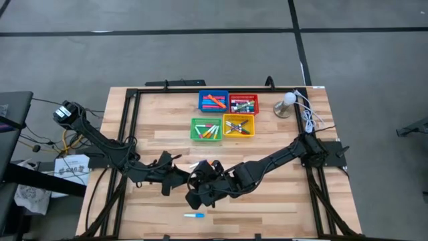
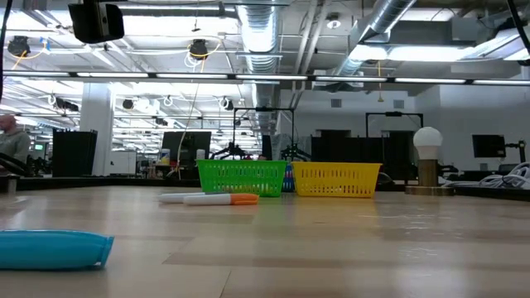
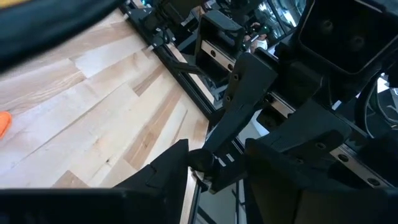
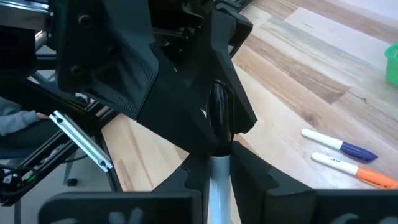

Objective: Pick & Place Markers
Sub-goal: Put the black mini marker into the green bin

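Note:
Both arms meet over the table's middle. My right gripper [image 4: 218, 179] is shut on a marker with a grey body [image 4: 217, 186] and a black cap. My left gripper [image 3: 214, 171] faces it, open, with a finger on either side of the cap end [image 3: 200, 160]; I cannot tell whether it touches. In the high view the two grippers [image 1: 182, 177] [image 1: 200, 190] overlap. Two loose markers, blue-capped [image 4: 343, 145] and orange-capped [image 4: 357, 172], lie flat on the wood. A blue marker [image 1: 194, 215] lies near the table's near edge. More markers lie in the trays. My right gripper pinches the marker's grey body [image 4: 217, 163] between its two fingers, which lie across it. The black cap [image 4: 219, 111] sticks out beyond the fingertips toward my left gripper. The marker is lifted clear of the table.
Four trays stand together toward the far edge: blue [image 1: 213, 94], red [image 1: 243, 97], green [image 1: 194, 129] and yellow [image 1: 252, 126]. A bulb on a stand [image 1: 287, 103] with white cable sits at the far right. A black frame [image 1: 130, 120] borders the table. A person [image 2: 8, 136] shows far behind.

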